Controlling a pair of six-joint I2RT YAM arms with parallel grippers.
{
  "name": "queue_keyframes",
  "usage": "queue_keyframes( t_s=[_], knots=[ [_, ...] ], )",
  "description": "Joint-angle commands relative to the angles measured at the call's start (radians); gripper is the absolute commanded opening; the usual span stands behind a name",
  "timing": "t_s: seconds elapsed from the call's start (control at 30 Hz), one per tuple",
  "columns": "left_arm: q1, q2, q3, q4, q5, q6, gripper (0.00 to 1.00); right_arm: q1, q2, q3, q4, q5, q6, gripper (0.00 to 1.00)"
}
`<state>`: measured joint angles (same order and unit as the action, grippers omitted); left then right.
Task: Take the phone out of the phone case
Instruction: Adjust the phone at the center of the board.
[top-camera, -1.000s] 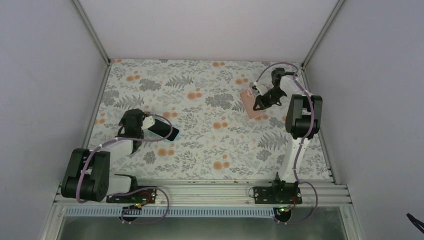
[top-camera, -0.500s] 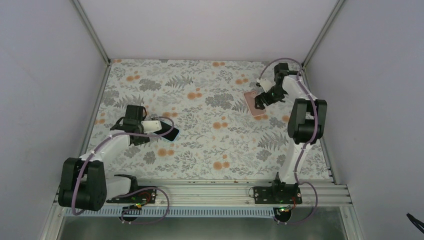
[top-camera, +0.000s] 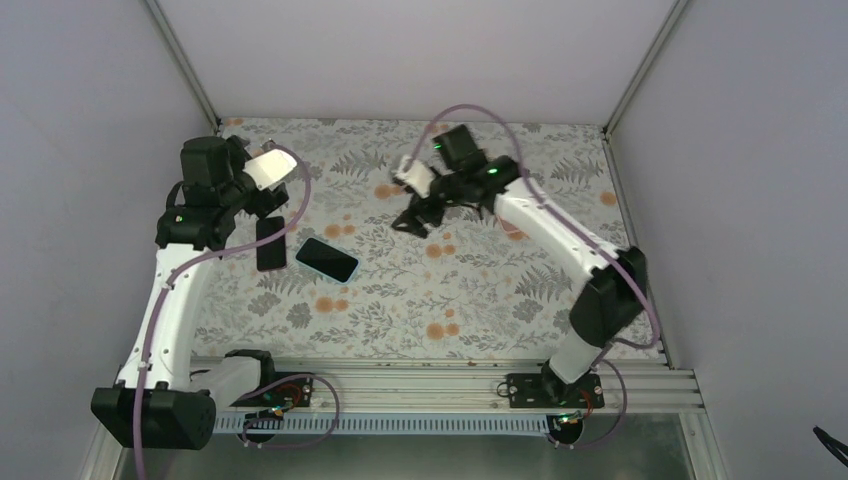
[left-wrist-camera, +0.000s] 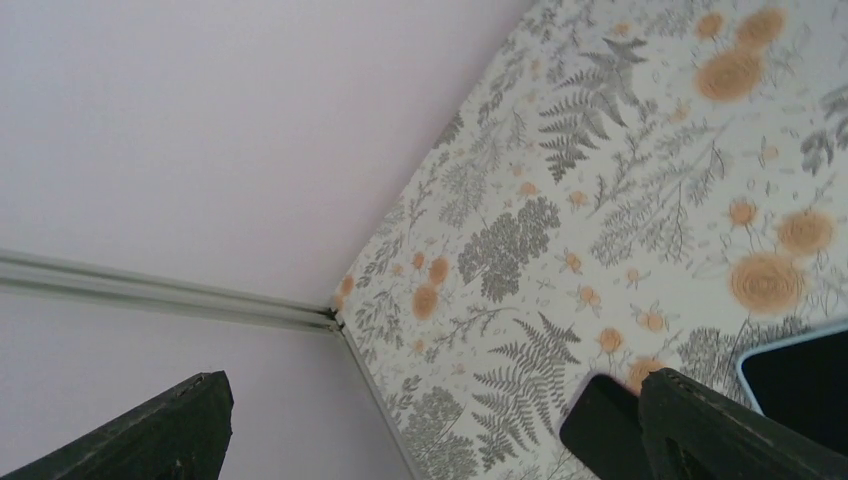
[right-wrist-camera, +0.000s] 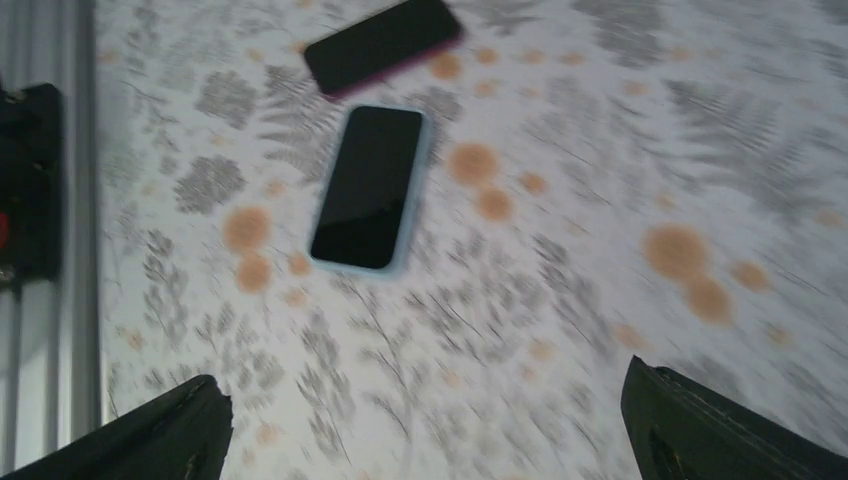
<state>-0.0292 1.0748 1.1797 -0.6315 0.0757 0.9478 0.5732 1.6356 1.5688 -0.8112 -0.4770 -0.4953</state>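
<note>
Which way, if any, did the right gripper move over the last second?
Yes. In the top view the right gripper swung left, away from the table's right edge toward mid-table, jaws open.

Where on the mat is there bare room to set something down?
Bare: the wide near band of mat between the blue-cased phone and the front rail. Crowded: mid-left, where the dark phone lies close beside it, and the far middle, under the right gripper.

Blue-rimmed phone (left-wrist-camera: 800, 385) cut off at edge — tablecloth (right-wrist-camera: 560, 300) sharp.

Blue-cased phone (top-camera: 327, 259) beside dark phone (top-camera: 270, 243)
</note>
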Motion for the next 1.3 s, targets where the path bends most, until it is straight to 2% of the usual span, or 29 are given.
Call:
queue_keyframes(
  t_s=[0.0, 0.1, 0.2, 0.43, 0.8, 0.87, 0.9, 0.93, 0.97, 1.07, 1.27],
  knots=[
    [0.01, 0.004, -0.021, 0.089, -0.003, -0.17, 1.0, 0.153, 0.182, 0.068, 0.113, 0.066, 0.177, 1.0],
    [0.019, -0.009, -0.049, 0.139, -0.046, -0.213, 1.0, 0.21, 0.303, 0.132, 0.144, 0.054, 0.196, 1.0],
    [0.03, -0.021, -0.07, 0.178, -0.089, -0.24, 1.0, 0.273, 0.396, 0.159, 0.2, 0.114, 0.186, 1.0],
    [0.083, -0.018, -0.081, 0.2, -0.105, -0.292, 1.0, 0.351, 0.635, 0.359, 0.161, 0.125, 0.169, 1.0],
    [0.112, -0.009, -0.139, 0.256, -0.104, -0.329, 1.0, 0.391, 0.731, 0.446, 0.215, 0.13, 0.182, 0.98],
    [0.113, -0.003, -0.138, 0.264, -0.116, -0.336, 1.0, 0.401, 0.738, 0.457, 0.212, 0.108, 0.161, 0.72],
    [0.114, 0.0, -0.137, 0.267, -0.122, -0.338, 1.0, 0.41, 0.744, 0.466, 0.204, 0.101, 0.152, 0.53],
    [0.116, 0.0, -0.136, 0.27, -0.123, -0.341, 1.0, 0.421, 0.754, 0.485, 0.187, 0.091, 0.141, 0.22],
    [0.118, -0.001, -0.135, 0.271, -0.125, -0.341, 1.0, 0.431, 0.765, 0.505, 0.165, 0.084, 0.129, 0.06],
    [0.12, -0.005, -0.138, 0.277, -0.134, -0.341, 1.0, 0.478, 0.8, 0.555, 0.123, 0.109, 0.095, 0.04],
    [0.124, -0.027, -0.155, 0.282, -0.142, -0.357, 1.0, 0.533, 0.856, 0.578, 0.185, 0.163, 0.105, 0.03]
  ],
)
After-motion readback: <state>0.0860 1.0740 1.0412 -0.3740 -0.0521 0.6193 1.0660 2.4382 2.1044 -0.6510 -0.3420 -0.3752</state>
